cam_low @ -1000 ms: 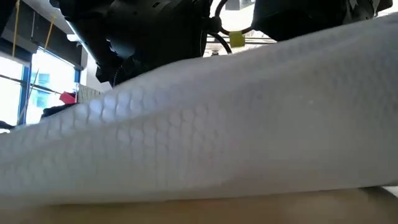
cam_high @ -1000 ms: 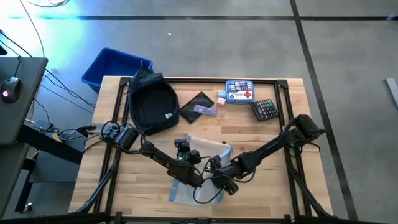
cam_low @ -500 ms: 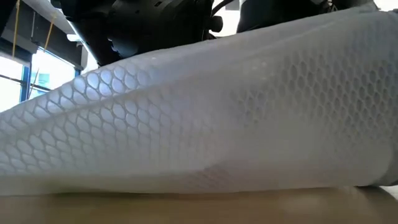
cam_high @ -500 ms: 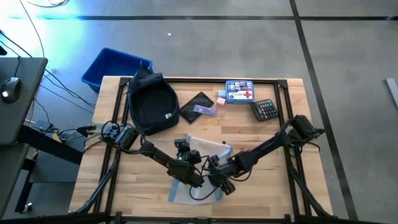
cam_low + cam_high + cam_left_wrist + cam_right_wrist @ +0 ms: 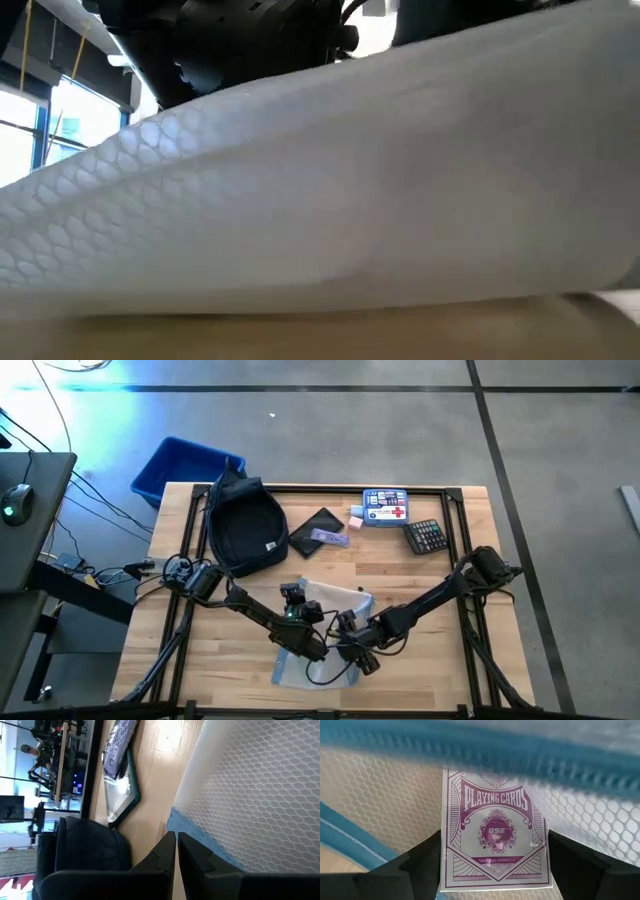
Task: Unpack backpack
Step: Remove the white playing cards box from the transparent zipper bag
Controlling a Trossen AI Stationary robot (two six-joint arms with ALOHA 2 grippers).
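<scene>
The dark navy backpack [image 5: 243,528] lies flat at the table's far left. A white mesh pouch [image 5: 318,658] with blue trim lies near the front edge and fills the low view [image 5: 350,200]. My left gripper [image 5: 303,648] is shut at the pouch's blue edge [image 5: 176,836]. My right gripper [image 5: 355,660] reaches into the pouch, where a purple playing-card box [image 5: 495,835] sits between its two fingers. My left gripper pinches the pouch's blue-trimmed edge [image 5: 175,820] between its shut fingertips, slanting down from the table's left. Its own fingers hide how many layers it has. My right gripper has one finger [image 5: 422,862] on each long side of the card box [image 5: 451,870], steeply from above. The box stays inside the mesh.
A bright blue bin [image 5: 185,465] stands off the table's far left corner. A flat black case [image 5: 316,523] with a purple packet [image 5: 330,537] on it lies beside the backpack. A first-aid box [image 5: 385,506] and a calculator [image 5: 427,537] sit at the far right.
The pouch's mesh wall has shifted and risen a little in the low view. My left gripper has kept its place at the pouch's edge.
</scene>
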